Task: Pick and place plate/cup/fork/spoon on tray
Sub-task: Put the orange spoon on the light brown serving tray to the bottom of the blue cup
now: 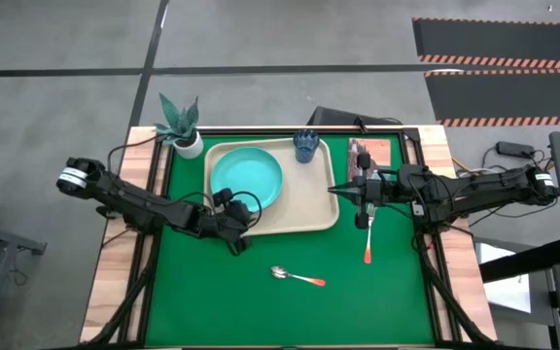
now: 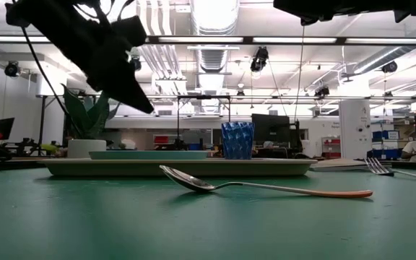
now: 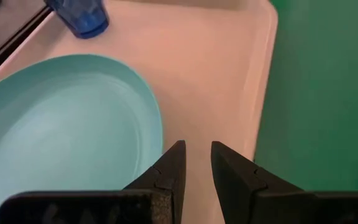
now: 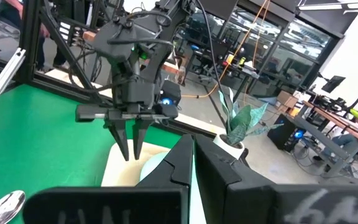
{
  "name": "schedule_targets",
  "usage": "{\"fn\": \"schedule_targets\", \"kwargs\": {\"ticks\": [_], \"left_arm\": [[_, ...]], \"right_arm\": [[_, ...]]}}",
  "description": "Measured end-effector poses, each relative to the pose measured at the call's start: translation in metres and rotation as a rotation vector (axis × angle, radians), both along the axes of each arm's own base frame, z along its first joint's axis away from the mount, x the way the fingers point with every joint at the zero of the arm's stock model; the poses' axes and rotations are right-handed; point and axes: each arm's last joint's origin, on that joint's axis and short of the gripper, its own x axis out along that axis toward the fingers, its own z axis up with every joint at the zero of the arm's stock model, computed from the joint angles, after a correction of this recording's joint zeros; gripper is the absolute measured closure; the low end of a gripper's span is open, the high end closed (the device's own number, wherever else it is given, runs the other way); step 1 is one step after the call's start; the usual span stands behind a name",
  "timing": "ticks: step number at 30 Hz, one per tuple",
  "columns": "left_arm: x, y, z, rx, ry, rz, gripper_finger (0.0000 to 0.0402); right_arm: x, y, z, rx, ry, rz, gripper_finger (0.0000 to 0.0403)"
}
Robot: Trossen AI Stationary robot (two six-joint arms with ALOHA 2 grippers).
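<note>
We see the turquoise plate [image 1: 247, 179] and blue cup [image 1: 305, 146] on the beige tray [image 1: 314, 209]. The spoon [image 1: 297, 277] and fork [image 1: 368, 236] lie on the green mat [image 1: 212, 292]. The left gripper [image 3: 196, 163], fingers slightly parted, holds nothing; the right gripper [image 1: 336, 190], fingers together and empty, hovers at the tray's edge.

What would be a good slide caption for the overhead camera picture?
Plate and cup sit on the tray; spoon and fork wait on the mat.
</note>
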Motion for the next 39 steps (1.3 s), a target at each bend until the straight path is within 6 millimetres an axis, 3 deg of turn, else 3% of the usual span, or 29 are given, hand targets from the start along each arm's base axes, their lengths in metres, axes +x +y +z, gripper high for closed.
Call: {"fn": "schedule_targets", "kwargs": {"ticks": [20, 24, 30, 39], "left_arm": [[-0.002, 0.0, -0.004, 0.011, 0.049, -0.057, 0.034], [-0.004, 0.0, -0.001, 0.067, 0.069, -0.125, 0.034], [-0.006, 0.0, 0.008, 0.154, 0.079, -0.204, 0.034], [-0.015, 0.004, 0.02, 0.197, 0.062, -0.189, 0.034]], "right_arm": [[0.0, 0.004, -0.001, 0.041, 0.004, 0.053, 0.0394], [-0.001, 0.016, -0.002, 0.14, 0.034, 0.229, 0.0394], [0.0, 0.041, -0.006, 0.276, 0.084, 0.327, 0.0394], [0.012, 0.067, -0.028, 0.423, 0.196, 0.243, 0.0394]]}}
